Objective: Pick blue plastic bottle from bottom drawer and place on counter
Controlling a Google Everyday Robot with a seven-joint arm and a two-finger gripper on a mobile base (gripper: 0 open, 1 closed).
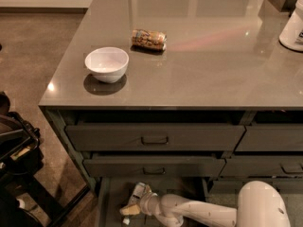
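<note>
Item: small clear pale-bluish plastic bottle (138, 191), in dark grey-green bottom drawer (111, 207). Likely light, slick, crushable; grasp mid-body. Beside it, end effector (134, 206); its grip is open.

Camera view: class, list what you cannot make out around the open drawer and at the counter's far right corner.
- the blue plastic bottle: partly covered by the gripper, which is low inside the bottom drawer; its label is too small to read.
- the bottom drawer: front cut off by the lower edge, back hidden under the middle drawer.
- the white jug on the counter: cut off by the right edge.
</note>
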